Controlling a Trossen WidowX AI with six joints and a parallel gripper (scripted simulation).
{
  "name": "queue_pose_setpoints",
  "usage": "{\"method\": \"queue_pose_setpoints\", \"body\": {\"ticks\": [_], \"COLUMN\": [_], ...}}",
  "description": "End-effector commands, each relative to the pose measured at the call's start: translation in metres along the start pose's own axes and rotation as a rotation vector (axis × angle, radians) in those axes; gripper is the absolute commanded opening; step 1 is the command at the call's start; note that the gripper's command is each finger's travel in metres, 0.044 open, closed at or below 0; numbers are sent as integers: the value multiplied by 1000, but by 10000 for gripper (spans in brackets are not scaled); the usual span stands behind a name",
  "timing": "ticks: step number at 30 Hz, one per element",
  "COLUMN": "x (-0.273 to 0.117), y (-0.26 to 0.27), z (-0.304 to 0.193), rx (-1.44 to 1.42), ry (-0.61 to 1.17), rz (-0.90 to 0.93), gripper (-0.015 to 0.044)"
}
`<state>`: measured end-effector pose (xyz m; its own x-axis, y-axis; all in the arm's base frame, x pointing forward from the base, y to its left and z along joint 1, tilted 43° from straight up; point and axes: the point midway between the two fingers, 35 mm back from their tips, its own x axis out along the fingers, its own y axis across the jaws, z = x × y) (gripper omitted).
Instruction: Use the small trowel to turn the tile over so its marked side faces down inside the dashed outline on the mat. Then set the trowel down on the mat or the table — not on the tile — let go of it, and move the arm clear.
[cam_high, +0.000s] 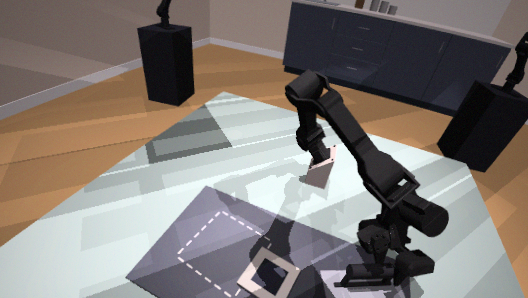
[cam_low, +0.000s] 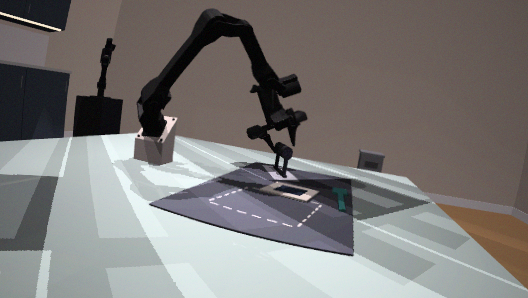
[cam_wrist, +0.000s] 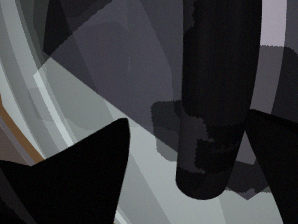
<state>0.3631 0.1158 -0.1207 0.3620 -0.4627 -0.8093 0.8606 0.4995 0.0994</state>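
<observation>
The tile (cam_high: 271, 276) (cam_low: 291, 190) lies flat on the mat (cam_high: 160, 265) (cam_low: 330, 240), its dark square facing up, overlapping one edge of the dashed outline (cam_high: 220, 212) (cam_low: 211, 201). The trowel (cam_high: 370, 271) (cam_low: 283, 151) (cam_wrist: 220, 90) stands beside the tile, its pale blade low at the mat and its black handle raised on posts. My gripper (cam_low: 283, 141) (cam_wrist: 189, 122) is open just above the handle. In the wrist view the handle shows between the fingers, nearer the right one. Whether that finger touches it is unclear; in the top view the fingertips are hard to make out.
A teal T-shaped object (cam_low: 341, 199) lies on the mat on the tile's other side. The arm's pale base (cam_high: 320, 172) (cam_low: 154, 150) stands on the table. A small grey box (cam_low: 370, 160) shows beyond the mat in the exterior view.
</observation>
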Motion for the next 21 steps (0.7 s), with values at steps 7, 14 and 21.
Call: {"method": "queue_pose_setpoints", "body": {"ticks": [7,14,21], "x": [-17,-31,-27], "y": [-24,-39,-36], "z": [25,40,41], "rx": [27,43,42], "ry": [-63,-104,-103], "rz": [289,395,394], "gripper": [300,300,300]}}
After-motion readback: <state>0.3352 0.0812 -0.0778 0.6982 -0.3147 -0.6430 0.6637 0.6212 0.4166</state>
